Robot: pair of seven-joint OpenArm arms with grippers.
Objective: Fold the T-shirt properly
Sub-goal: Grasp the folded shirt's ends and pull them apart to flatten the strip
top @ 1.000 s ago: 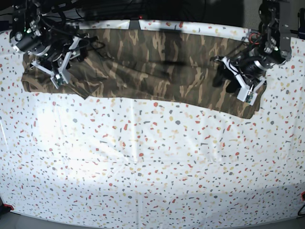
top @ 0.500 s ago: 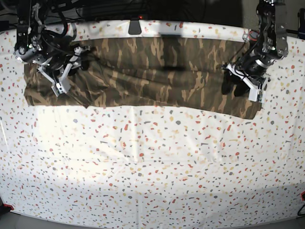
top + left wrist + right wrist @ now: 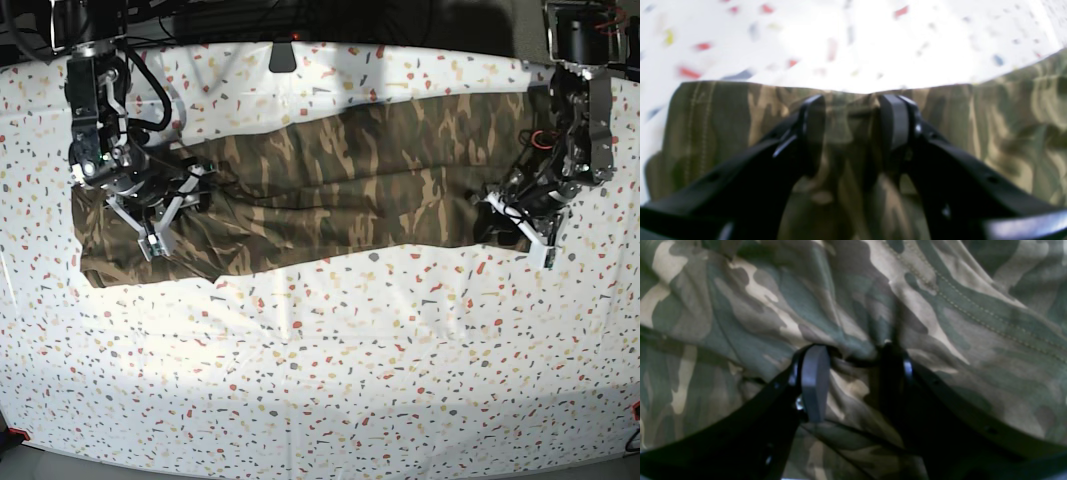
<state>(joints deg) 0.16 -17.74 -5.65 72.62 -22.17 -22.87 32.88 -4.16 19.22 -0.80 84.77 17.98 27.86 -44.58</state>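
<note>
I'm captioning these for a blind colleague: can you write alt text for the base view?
A camouflage T-shirt, folded into a long band, lies across the far part of a white speckled cloth. The right gripper pinches it near one end and the left gripper near the other.

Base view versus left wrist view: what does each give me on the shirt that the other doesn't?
Only the base view shows the whole T-shirt lying as a long band on the speckled cloth, with the right gripper over its other end. Only the left wrist view shows the left gripper up close: its fingers pinch a ridge of fabric near the shirt's edge. Both show the camouflage shirt, the speckled cloth beyond its edge, and the left gripper.
</note>
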